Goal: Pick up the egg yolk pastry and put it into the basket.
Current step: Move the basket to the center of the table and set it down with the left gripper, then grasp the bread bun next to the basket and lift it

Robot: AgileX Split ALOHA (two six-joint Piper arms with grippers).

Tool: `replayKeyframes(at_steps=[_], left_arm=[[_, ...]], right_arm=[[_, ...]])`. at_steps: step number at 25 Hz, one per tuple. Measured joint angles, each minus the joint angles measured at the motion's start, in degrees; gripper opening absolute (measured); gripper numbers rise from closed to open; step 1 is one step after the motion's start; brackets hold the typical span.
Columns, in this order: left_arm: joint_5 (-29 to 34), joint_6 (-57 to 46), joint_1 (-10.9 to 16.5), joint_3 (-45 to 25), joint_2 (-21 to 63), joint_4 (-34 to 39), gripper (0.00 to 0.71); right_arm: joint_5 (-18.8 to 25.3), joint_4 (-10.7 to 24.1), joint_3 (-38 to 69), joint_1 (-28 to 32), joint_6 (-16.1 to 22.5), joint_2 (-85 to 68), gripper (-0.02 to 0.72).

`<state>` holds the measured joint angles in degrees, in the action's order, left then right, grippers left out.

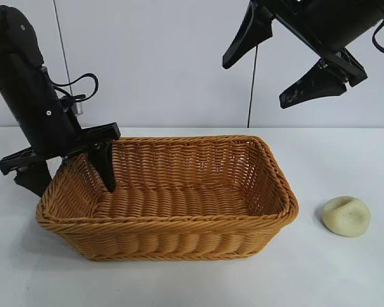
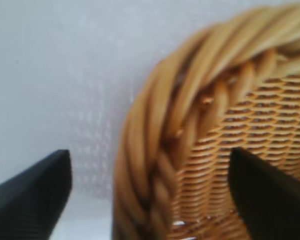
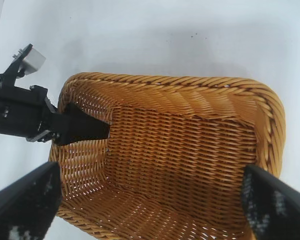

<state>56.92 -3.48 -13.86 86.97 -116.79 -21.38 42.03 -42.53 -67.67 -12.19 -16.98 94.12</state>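
The egg yolk pastry [image 1: 345,216], a pale cream dome with a dent, lies on the white table to the right of the basket [image 1: 166,221] and apart from it. The wicker basket has nothing in it. My left gripper [image 1: 72,185] is open and straddles the basket's left end, one finger inside and one outside. In the left wrist view the braided rim [image 2: 155,125] runs between the spread jaws of the left gripper [image 2: 150,165] without touching them. My right gripper [image 1: 256,83] hangs open high above the basket's right part, nothing between its fingers. The right wrist view looks down past the right gripper [image 3: 150,175] into the basket [image 3: 165,82].
White table [image 1: 345,275] all round, with a white wall behind. Bare table lies in front of the basket and round the pastry. The left arm's finger [image 3: 87,127] reaches over the basket's end wall.
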Motion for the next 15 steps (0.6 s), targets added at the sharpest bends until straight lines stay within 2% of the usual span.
replayKeyframes(at_steps=[4, 9, 12, 15], left_arm=[[2.17, -0.82, 0.00, 3.80, 4.34, 6.08, 0.693], [5.00, -3.67, 0.19, 6.58, 5.00, 16.09, 0.695], [5.57, -4.28, 1.37, 6.58, 5.00, 18.42, 0.695], [5.63, -4.27, 4.10, 6.60, 5.00, 18.71, 0.695]], right_arm=[[0.05, 0.00, 0.00, 0.00, 0.00, 0.00, 0.695], [0.05, 0.00, 0.00, 0.00, 0.00, 0.00, 0.695], [0.05, 0.00, 0.00, 0.00, 0.00, 0.00, 0.695], [0.05, 0.00, 0.00, 0.00, 0.00, 0.00, 0.695]])
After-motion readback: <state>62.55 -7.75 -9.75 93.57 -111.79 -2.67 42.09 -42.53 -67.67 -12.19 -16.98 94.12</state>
